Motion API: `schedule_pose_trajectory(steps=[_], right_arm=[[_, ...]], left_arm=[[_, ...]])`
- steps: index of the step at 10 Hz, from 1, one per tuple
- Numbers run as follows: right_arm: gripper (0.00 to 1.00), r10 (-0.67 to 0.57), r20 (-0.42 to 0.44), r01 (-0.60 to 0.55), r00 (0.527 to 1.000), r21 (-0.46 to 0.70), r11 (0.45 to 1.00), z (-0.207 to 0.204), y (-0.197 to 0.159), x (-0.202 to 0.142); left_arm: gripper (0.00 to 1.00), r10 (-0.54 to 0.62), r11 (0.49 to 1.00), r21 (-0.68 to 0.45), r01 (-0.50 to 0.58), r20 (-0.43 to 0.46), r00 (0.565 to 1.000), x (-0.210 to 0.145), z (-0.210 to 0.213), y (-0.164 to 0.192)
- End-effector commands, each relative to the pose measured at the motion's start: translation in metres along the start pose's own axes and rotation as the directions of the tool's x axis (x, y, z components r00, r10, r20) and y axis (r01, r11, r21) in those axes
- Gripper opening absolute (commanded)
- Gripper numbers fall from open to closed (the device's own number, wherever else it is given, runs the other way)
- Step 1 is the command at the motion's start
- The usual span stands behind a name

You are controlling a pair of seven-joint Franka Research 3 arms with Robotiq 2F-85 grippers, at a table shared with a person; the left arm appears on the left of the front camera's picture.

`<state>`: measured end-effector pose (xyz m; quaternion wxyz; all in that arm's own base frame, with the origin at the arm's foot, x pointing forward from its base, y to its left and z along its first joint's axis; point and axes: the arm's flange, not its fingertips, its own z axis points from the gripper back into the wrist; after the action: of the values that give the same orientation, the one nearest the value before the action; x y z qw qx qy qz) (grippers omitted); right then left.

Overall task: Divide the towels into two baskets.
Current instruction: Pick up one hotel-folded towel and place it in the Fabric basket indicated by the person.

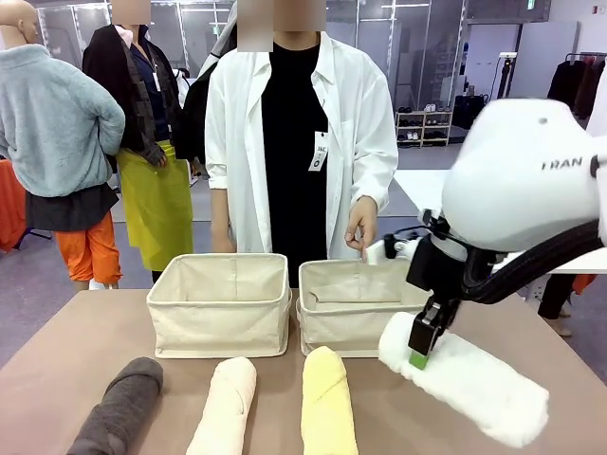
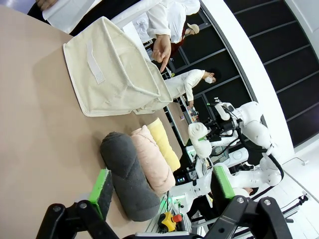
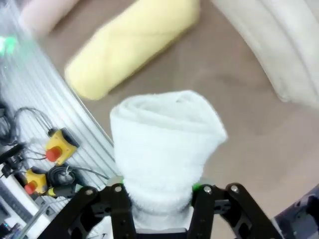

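Note:
Two cream canvas baskets stand side by side mid-table, the left basket [image 1: 218,305] [image 2: 114,74] and the right basket [image 1: 353,308] [image 3: 279,50]; a pale rolled towel shows inside the right one, nothing inside the left. In front of them lie the dark grey towel [image 1: 119,409] [image 2: 127,172], the cream-peach towel [image 1: 226,408] [image 2: 152,162] and the pale yellow towel [image 1: 327,403] [image 3: 132,42]. My right gripper [image 1: 422,346] [image 3: 157,191] is shut on the white towel [image 1: 469,379] [image 3: 164,144], holding it tilted near the right basket's front corner. My left gripper [image 2: 162,186] hangs open above the dark grey towel's near end.
A person in a white coat stands behind the baskets, one hand [image 1: 360,226] [image 2: 162,50] pointing down at the right basket. Bare table [image 1: 76,341] stretches left of the baskets. Yellow control boxes [image 3: 57,147] sit beyond the table's edge.

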<state>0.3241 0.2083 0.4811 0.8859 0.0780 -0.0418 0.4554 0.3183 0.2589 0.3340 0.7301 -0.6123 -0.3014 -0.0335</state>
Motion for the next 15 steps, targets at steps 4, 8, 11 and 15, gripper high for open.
schedule_pose_trajectory(steps=[4,8,11,15], right_arm=[[0.19,0.452,0.007,-0.449,0.892,-0.098,0.888,0.001,0.019,-0.014],[0.19,0.405,-0.073,-0.406,0.911,0.004,0.914,-0.003,0.028,0.014],[0.36,0.568,-0.147,-0.585,0.809,-0.118,0.802,0.004,0.017,0.032],[0.36,0.667,-0.216,-0.700,0.713,-0.177,0.692,0.026,-0.053,0.110]], left_arm=[[1.00,0.001,1.000,0.003,-0.001,-0.003,1.000,-0.002,0.002,-0.001],[1.00,0.001,1.000,0.003,-0.001,-0.003,1.000,-0.002,0.002,-0.001],[1.00,0.001,1.000,0.003,-0.001,-0.003,1.000,-0.002,0.002,-0.001],[1.00,0.001,1.000,0.003,-0.001,-0.003,1.000,-0.002,0.002,-0.001]])
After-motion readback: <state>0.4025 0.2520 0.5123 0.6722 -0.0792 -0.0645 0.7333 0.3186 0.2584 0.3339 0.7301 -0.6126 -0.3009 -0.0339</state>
